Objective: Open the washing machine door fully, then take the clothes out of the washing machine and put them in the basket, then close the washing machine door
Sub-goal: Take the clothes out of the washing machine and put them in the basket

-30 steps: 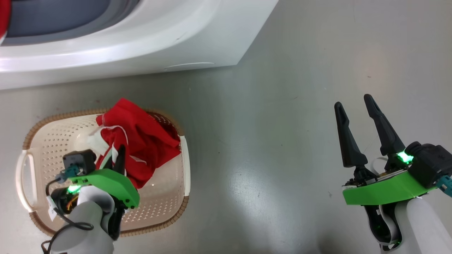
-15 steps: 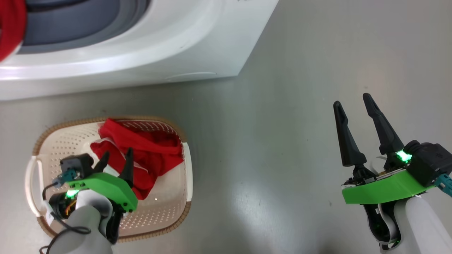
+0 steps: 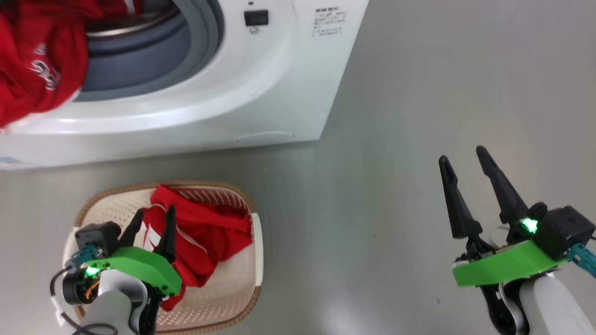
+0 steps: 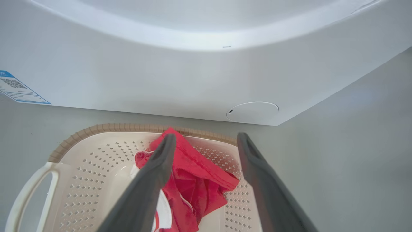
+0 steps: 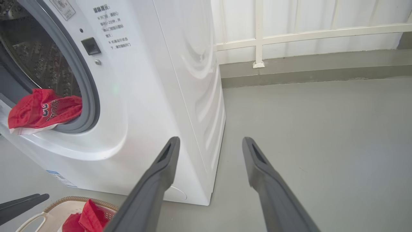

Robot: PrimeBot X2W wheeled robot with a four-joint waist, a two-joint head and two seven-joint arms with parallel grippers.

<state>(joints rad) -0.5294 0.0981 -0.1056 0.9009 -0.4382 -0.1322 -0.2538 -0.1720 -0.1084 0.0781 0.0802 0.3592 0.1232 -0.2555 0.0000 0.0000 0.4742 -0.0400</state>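
Clothes [image 3: 205, 237], bright red with white trim, in the basket [image 3: 111, 195]; left hand [image 3: 154, 210] and right hand [image 3: 461, 154] spread.

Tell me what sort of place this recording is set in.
Probably a laundry corner, perhaps a balcony: a white front-loading washing machine on a bare grey floor, a basket holding red clothes before it, and a white railing behind.

Two pale forearms [image 3: 111, 307] with green wrist brackets [image 3: 505, 267] rise from the lower corners of the head view, the left gripper [image 3: 154, 216] and the right gripper [image 3: 461, 157] each holding its two long dark fingers [image 3: 504, 193] spread apart, the left apparently pointing more steeply downward.
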